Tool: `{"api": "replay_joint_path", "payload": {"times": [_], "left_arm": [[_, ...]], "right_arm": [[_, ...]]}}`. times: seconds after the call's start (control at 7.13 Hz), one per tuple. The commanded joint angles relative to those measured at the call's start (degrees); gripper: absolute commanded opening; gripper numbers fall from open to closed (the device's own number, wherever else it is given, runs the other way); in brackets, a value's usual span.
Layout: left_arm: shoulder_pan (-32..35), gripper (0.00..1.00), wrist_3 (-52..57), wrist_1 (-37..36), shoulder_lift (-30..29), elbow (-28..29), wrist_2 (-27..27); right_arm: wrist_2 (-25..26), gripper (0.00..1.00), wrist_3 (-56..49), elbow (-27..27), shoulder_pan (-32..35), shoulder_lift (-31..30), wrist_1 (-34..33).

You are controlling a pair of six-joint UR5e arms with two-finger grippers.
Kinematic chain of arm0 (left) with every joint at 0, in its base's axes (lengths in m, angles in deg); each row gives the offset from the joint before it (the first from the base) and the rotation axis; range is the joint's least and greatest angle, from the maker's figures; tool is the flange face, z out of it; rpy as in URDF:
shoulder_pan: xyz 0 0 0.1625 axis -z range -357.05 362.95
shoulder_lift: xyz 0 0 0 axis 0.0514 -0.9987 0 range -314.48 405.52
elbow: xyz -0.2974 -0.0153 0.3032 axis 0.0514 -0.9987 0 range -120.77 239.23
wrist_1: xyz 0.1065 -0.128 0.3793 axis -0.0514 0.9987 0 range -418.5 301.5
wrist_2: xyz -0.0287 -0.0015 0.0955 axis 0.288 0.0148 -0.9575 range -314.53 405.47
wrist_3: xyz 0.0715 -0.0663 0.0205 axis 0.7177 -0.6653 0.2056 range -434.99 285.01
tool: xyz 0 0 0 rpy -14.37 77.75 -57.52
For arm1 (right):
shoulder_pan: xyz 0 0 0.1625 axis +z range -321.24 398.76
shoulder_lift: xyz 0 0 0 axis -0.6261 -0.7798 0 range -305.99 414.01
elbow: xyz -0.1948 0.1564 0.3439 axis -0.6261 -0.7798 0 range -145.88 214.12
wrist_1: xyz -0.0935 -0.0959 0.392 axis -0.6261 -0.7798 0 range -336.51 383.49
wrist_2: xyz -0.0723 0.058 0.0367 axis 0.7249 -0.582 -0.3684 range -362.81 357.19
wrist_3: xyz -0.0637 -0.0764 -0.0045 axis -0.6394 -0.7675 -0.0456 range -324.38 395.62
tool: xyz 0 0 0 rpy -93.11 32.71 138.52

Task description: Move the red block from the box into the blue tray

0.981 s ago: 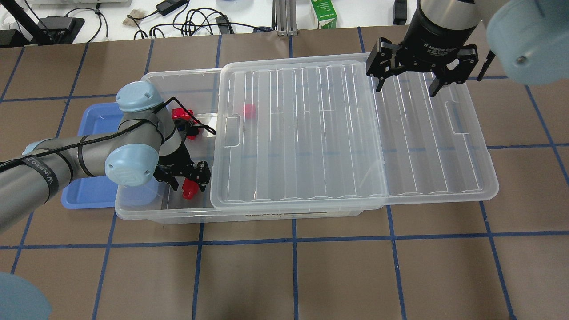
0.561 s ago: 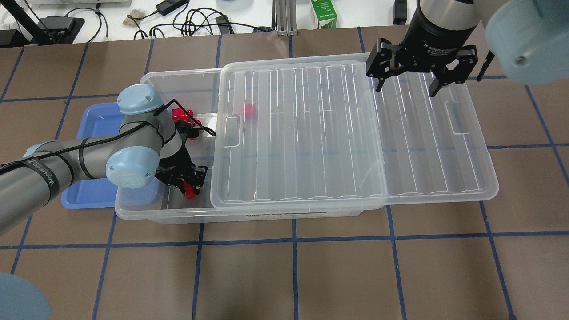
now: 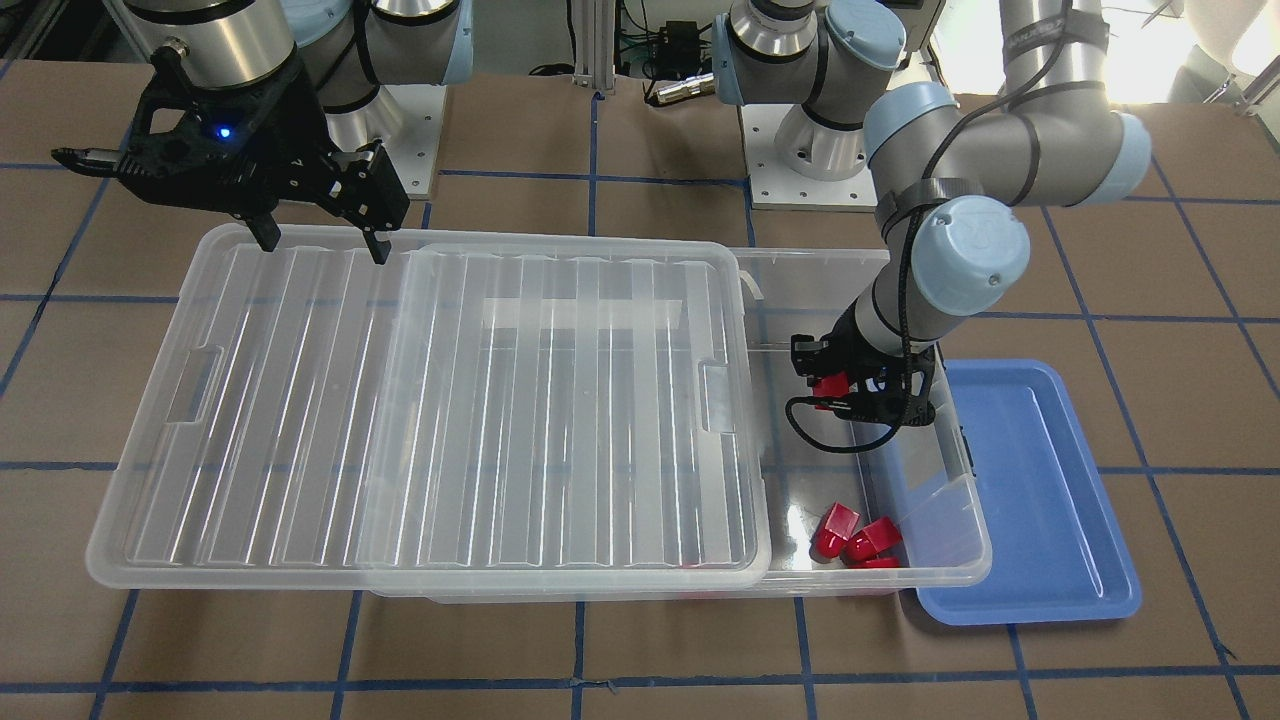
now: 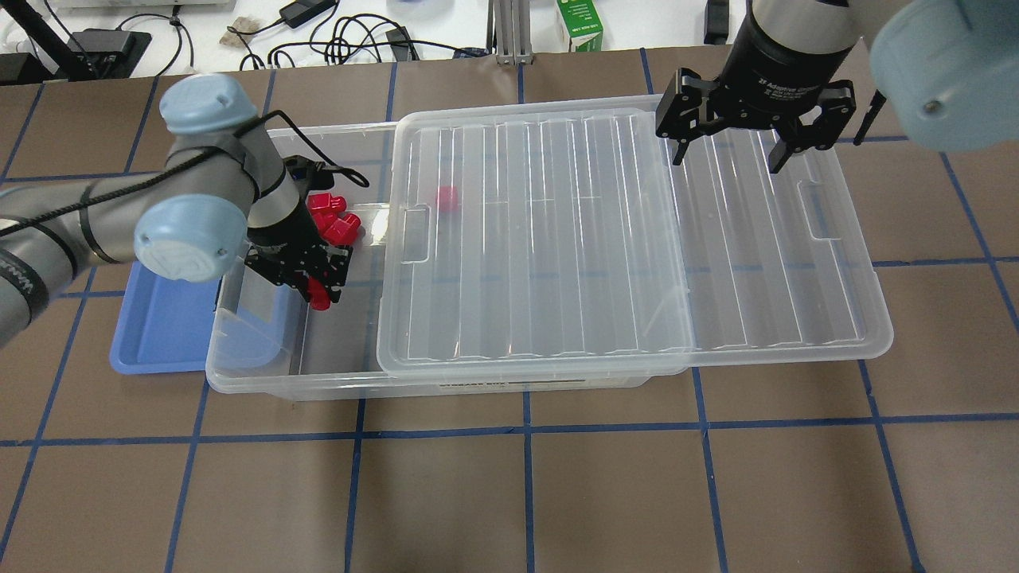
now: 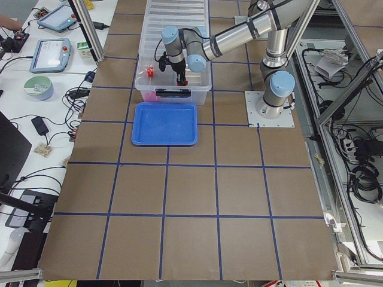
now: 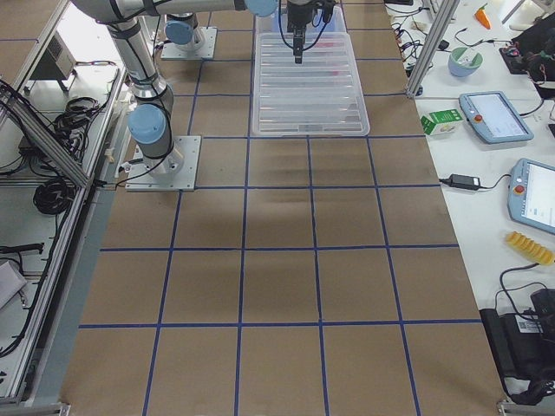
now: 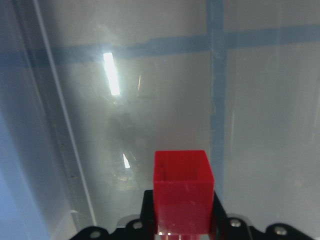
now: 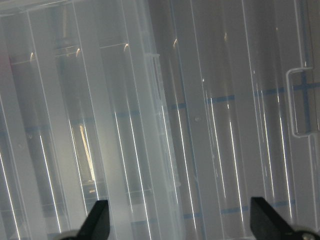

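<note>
- Overhead exterior, left gripper (image 4: 318, 288): clenched on one red block (image 4: 321, 299); fingers pointing down, over the uncovered end of the box (image 4: 263, 380); whether the block clears the box floor cannot be told.
- Left wrist-mounted, same red block (image 7: 182, 192): pinched at its lower part between the two pads; squarish body toward the lens; clear box floor beyond, with blue tape lines showing through it.
- Exterior front-facing, left gripper (image 3: 850, 385): closed around the red block (image 3: 830, 384); positioned between the lid edge and the box's end wall.
- Blue tray (image 4: 159, 326): flat on the table just beside the box's uncovered end; one edge seen through the clear end wall; also at (image 3: 1040, 500) and (image 5: 164, 124).
- Loose red blocks (image 4: 333, 219): small cluster on the box floor, in the corner of the open end far from the robot; touching one another; same cluster at (image 3: 855, 540).
- Lone red block (image 4: 447, 198): inside the box, under the lid, apart from the cluster.
- Lid (image 4: 621, 239): ribbed, clear; offset toward the robot's right, overhanging that end of the box.
- Right gripper (image 4: 726, 161): released, jaws spread wide, nothing between them; above the far right part of the lid; fingertips apart over the ribs in the right wrist view (image 8: 182, 222).
- Table (image 4: 509, 493): brown panels, blue tape grid.
</note>
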Motion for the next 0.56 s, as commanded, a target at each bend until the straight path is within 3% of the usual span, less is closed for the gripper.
{"api": "replay_joint_path", "payload": {"times": [0.0, 0.14, 0.42], "left_arm": [[0.05, 0.0, -1.93, 13.09, 2.82, 10.55, -0.02], [-0.73, 0.0, -1.6, 13.73, 3.43, 12.41, -0.8], [-8.86, 0.0, 1.37, 12.78, 3.53, 13.13, -2.73]], "right_arm": [[0.09, 1.0, -0.1, 0.06, -0.08, 0.01, 0.0], [0.0, 1.0, -0.1, 0.06, -0.08, 0.01, 0.0], [0.09, 1.0, -0.97, 0.06, -1.21, 0.44, -1.39]]}}
